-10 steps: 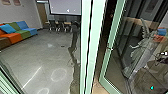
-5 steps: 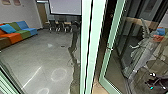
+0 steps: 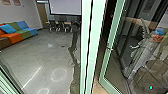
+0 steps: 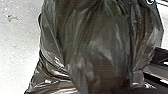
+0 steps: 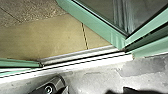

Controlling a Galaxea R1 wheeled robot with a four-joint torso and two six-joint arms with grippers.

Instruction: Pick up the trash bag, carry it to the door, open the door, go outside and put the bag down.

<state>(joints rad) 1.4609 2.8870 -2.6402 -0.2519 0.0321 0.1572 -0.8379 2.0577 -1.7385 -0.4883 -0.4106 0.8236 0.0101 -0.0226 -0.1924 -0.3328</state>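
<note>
The dark trash bag (image 4: 100, 50) fills out large and close in the left wrist view, with glossy sides and folds running together at its top. It hangs from my left gripper, whose fingers it hides. In the head view the glass door (image 3: 110, 50), framed in pale green, stands open right of a thick green post (image 3: 92, 45). The right wrist view has the door's lower corner (image 5: 117, 41) swung out over tan paving, with the metal threshold (image 5: 82, 56) below it.
Left of the post lie a grey floor (image 3: 47, 55), a colourful sofa (image 3: 18, 31) and chairs (image 3: 58, 26) at a table. Pale floor (image 5: 100, 75) borders the threshold's near side; rough paving (image 5: 30, 12) lies beyond the tan strip.
At the head view's right, a small dark shape with white glints has moved down and out of sight. The door and post stand as before.
</note>
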